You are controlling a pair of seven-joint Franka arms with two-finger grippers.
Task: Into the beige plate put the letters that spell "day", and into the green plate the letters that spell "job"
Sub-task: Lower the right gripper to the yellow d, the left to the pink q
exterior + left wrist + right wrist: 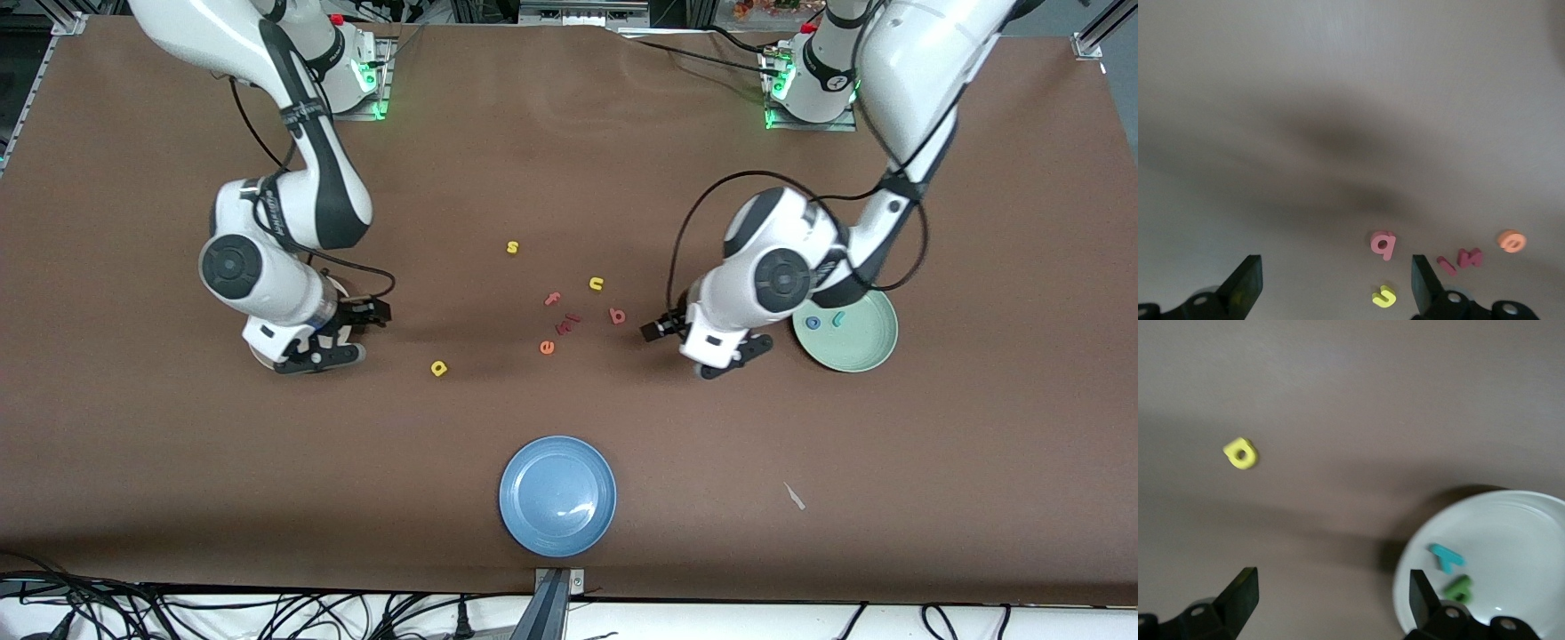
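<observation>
My right gripper (322, 352) (1331, 603) hangs open and empty beside the rim of the beige plate (1511, 530), which the right hand mostly hides in the front view. The teal "y" (1446, 557) and olive-green "a" (1459, 588) lie in that plate. The yellow "d" (438, 367) (1241, 453) lies on the table toward the middle. The green plate (858, 351) holds the blue "o" (812, 324) and teal "j" (837, 317). My left gripper (731, 354) (1335, 287) is open and empty over the table between that plate and the coral "b" (617, 315) (1383, 244).
Loose letters lie mid-table: a yellow "s" (512, 247), a yellow "n" (597, 284) (1384, 296), a coral "f" (552, 299), a dark red piece (567, 324) (1461, 259) and an orange "e" (547, 347) (1511, 241). A blue plate (557, 495) sits nearest the front camera.
</observation>
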